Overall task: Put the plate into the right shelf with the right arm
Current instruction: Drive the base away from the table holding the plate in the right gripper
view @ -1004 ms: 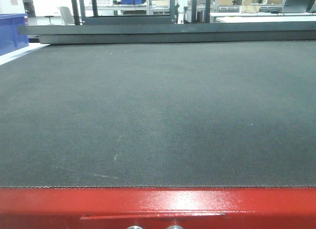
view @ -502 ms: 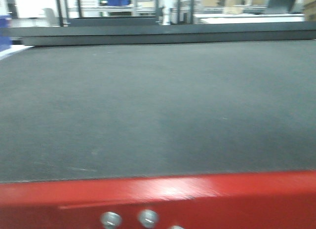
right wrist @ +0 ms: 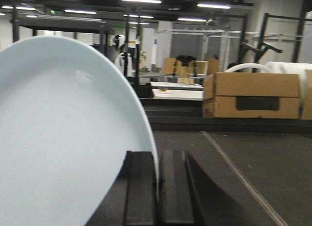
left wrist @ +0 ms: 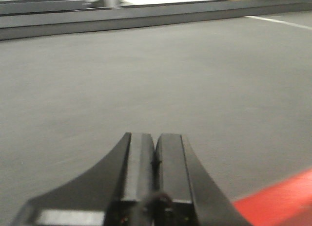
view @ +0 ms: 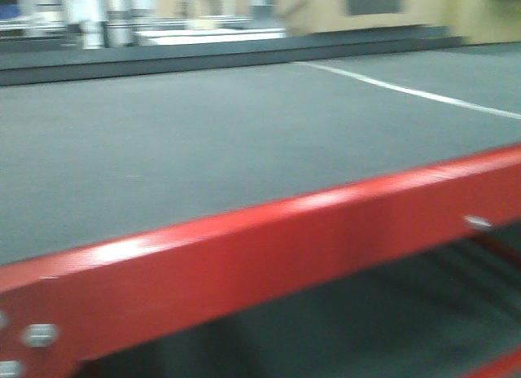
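The plate (right wrist: 63, 138) is seen only in the right wrist view, where it is clamped by its rim in the right pincer (right wrist: 157, 160). The rim is pinched between the two black fingers (right wrist: 140, 187), which are drawn tight against it from either side. From that grip the plate is carried on edge and rises up and away to the left of the pincer, so that the left half of the view is filled by its pale, glossy face. Its curved edge is traced from the fingertips up to the top left corner. It is touched by nothing but the pincer.

Beyond the plate, a dark tabletop (right wrist: 229, 158) crossed by a thin white line (right wrist: 243, 179) is shown, and behind it a cardboard box (right wrist: 256, 94) with a dark slot in its side. Strip ceiling lights (right wrist: 141, 0) are seen overhead.

In the left wrist view the left pincer (left wrist: 155, 143) is clenched with its fingers pressed together and nothing between them. It is held over the dark mat of the tabletop, with a corner of red frame visible at the lower right.

The front view is blurred. The grey tabletop (view: 203, 142) is shown bordered by a red frame rail (view: 244, 256) that runs slantwise across the picture, with bolt heads (view: 39, 336) at its lower left end. No pincer is shown in this view.
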`<state>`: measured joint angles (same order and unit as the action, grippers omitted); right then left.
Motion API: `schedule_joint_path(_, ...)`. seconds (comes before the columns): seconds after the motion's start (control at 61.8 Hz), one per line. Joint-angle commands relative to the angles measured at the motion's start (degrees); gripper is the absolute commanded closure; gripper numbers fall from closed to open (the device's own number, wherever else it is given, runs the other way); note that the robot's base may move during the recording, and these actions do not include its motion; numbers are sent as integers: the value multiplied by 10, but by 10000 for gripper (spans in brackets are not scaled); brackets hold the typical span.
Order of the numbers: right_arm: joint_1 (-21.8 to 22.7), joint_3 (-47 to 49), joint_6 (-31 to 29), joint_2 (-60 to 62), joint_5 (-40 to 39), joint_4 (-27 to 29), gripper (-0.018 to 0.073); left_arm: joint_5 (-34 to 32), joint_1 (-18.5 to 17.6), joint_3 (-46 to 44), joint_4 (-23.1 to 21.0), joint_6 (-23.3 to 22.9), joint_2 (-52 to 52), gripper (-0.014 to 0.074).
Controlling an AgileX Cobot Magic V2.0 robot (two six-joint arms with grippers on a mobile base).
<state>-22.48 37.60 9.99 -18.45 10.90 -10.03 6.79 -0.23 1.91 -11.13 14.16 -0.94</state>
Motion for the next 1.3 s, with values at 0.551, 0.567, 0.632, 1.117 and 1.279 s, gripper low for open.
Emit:
schedule_joint_path(0.551, 2, 17, -4, -6, -53, -8, 522, -48, 1, 4, -3, -2, -6, 643)
schedule_joint_path(0.567, 2, 17, -4, -6, -53, -8, 522, -48, 1, 4, -3, -2, -6, 643)
schedule_joint_path(0.632, 2, 17, -4, -6, -53, -8, 522, -48, 1, 4, -3, -2, -6, 643)
schedule_joint_path(1.117, 2, 17, -4, -6, -53, -8, 522, -48, 1, 4, -3, -2, -6, 643)
schedule_joint_path(1.279, 2, 17, -4, -6, -53, -8, 522, -48, 1, 4, -3, -2, -6, 643)
